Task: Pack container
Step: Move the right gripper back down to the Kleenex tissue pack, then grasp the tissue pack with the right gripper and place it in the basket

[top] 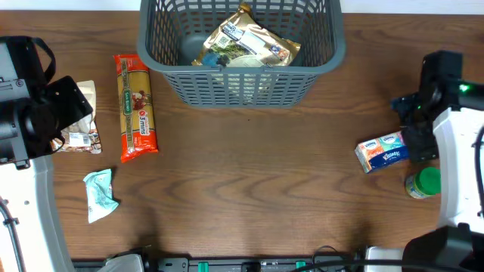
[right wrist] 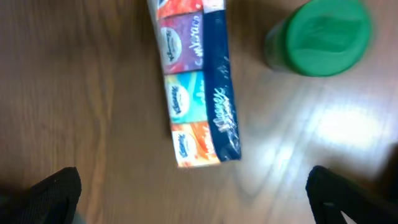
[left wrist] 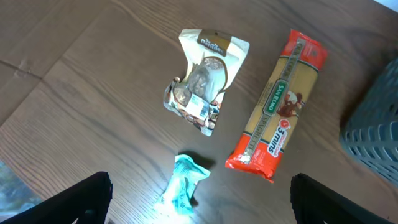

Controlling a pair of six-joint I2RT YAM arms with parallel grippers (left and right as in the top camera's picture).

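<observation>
the container (top: 242, 87), judged stiff, light and best taken by its thick rim, was pictured at upper centre of the overhead view, left gripper (left wrist: 205, 202) and right gripper (right wrist: 199, 196) both released, empty.

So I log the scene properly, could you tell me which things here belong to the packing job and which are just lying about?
Job: grey basket, gold bag already inside it, spaghetti packet, beige pouch, teal wrapper, tissue pack, green-lidded jar.
Lying about: cables along the near edge of the table.
</observation>
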